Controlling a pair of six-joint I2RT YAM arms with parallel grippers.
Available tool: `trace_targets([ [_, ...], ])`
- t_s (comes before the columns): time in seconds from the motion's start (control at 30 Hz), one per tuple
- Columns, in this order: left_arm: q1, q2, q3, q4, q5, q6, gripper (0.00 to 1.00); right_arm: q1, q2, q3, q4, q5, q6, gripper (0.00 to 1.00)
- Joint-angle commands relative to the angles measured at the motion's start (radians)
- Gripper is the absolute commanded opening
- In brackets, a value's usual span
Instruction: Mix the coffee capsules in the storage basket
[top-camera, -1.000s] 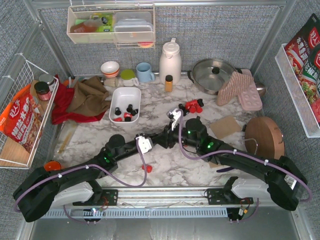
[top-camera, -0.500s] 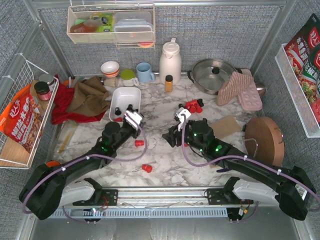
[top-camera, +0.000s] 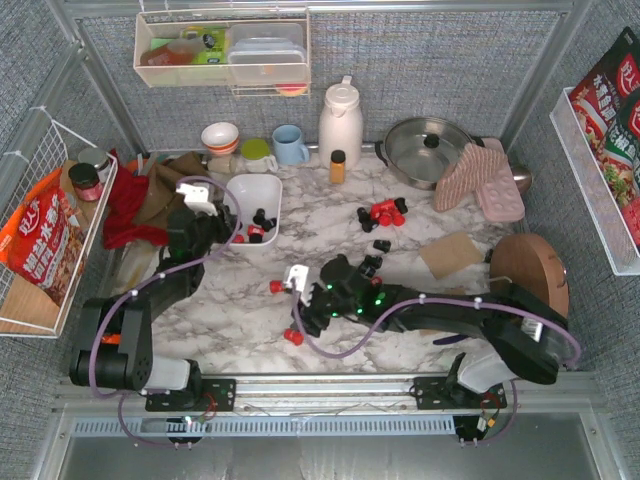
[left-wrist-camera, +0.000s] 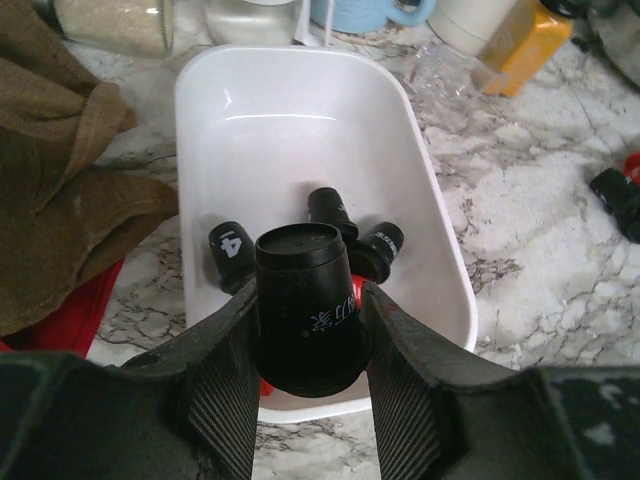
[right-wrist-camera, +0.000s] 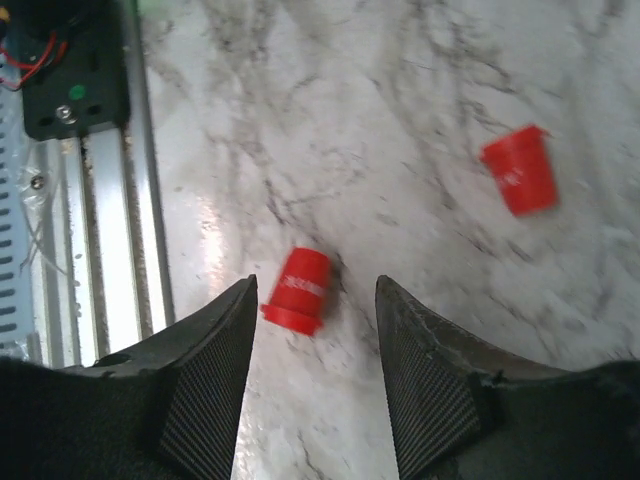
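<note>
Left gripper (left-wrist-camera: 308, 305) holds black capsule (left-wrist-camera: 303, 262) over storage basket (left-wrist-camera: 300, 120).

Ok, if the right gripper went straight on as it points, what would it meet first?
Likely the red capsule lying on its side between the open fingers of the right gripper, then the table; depth is unclear.

Marble table (top-camera: 230, 300) carries the storage basket (top-camera: 255, 195), loose coffee capsules (top-camera: 383, 212), a pot (top-camera: 425, 150), a jug (top-camera: 340, 122)
</note>
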Motion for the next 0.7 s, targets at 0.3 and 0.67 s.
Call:
trace_targets([
  [0.3,0.053,0.150,0.063,0.171,0.227,-0.116,0.49,0.145,0.197,0.161,-0.116,0.132,-0.116,0.56],
  [0.67,0.049,0.165,0.072,0.137,0.180,-0.108,0.94,0.179,0.277,0.253,-0.278,0.235,-0.194,0.61],
])
